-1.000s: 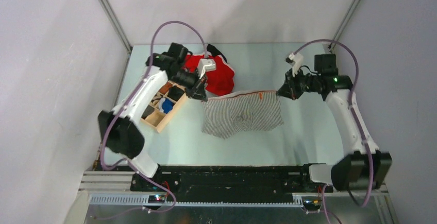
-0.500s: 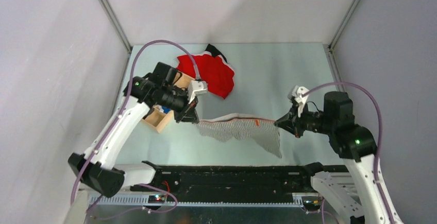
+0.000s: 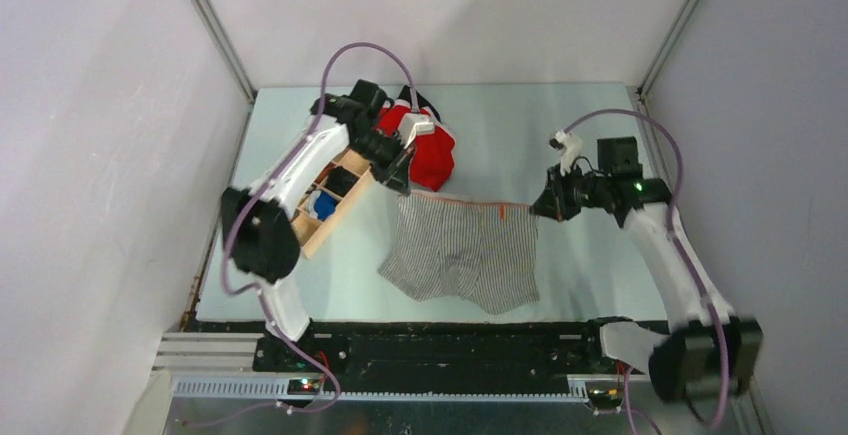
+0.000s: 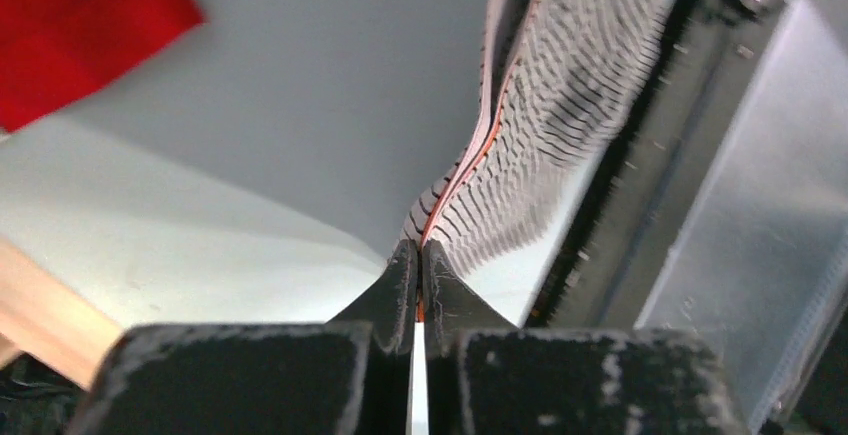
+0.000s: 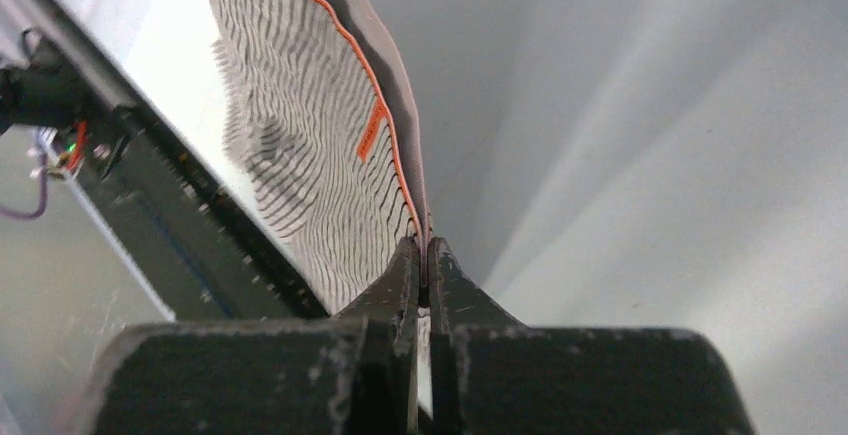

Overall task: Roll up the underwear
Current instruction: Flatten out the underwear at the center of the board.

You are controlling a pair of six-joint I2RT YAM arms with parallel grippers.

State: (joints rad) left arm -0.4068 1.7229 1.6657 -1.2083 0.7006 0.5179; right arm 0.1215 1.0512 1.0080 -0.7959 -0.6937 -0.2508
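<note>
The underwear (image 3: 462,252), grey-and-white striped briefs with an orange-edged waistband, hangs stretched between both arms above the table, legs pointing toward the near edge. My left gripper (image 3: 402,188) is shut on the waistband's left corner; in the left wrist view the striped fabric (image 4: 545,105) runs away from the closed tips (image 4: 419,253). My right gripper (image 3: 541,210) is shut on the right corner, and in the right wrist view the cloth (image 5: 310,145) rises from the pinched tips (image 5: 424,250). A small orange tag (image 3: 503,212) sits near the waistband's right end.
A bright red garment (image 3: 432,152) lies at the back behind the left gripper. A wooden compartment box (image 3: 325,205) with small items stands at the left under the left arm. A black rail (image 3: 450,345) runs along the near table edge.
Both grippers have swung away from the near edge to mid-table with the underwear. The cloth, stretched but rippled half a second ago, now hangs spread flat with a taut waistband.
</note>
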